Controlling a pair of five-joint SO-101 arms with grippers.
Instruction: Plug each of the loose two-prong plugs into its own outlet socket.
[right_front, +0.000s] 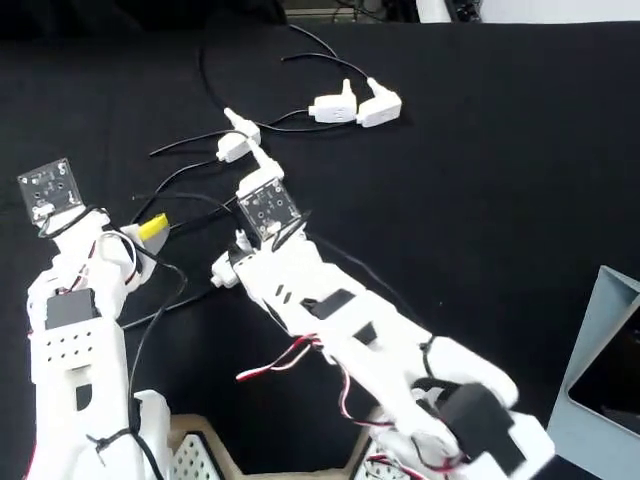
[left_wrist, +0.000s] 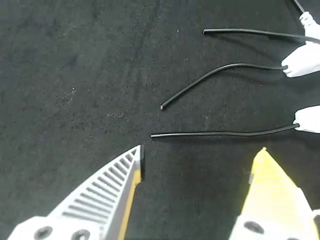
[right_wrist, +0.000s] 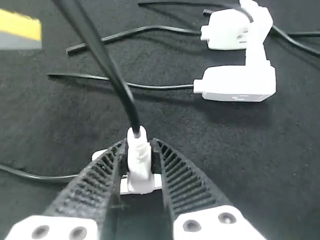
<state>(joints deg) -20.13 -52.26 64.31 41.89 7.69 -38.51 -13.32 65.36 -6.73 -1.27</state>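
Note:
My right gripper (right_wrist: 139, 145) is shut on a white two-prong plug (right_wrist: 137, 165), whose black cable (right_wrist: 107, 70) runs up and away; in the high view this gripper (right_front: 228, 265) sits low over the black mat left of centre. Beyond it lie two white outlet sockets (right_wrist: 240, 82) (right_wrist: 227, 32), apart from the plug. My left gripper (left_wrist: 200, 150) stands open over bare mat, with a grey finger (left_wrist: 115, 185) and a yellow finger (left_wrist: 272, 185); in the high view the left gripper (right_front: 145, 235) is at the left.
Two more white plug pieces (right_front: 333, 108) (right_front: 380, 105) lie touching at the back centre. Loose black cables (left_wrist: 220, 133) cross the mat between the arms. A grey-blue box (right_front: 610, 370) stands at the right edge. The mat's right half is bare.

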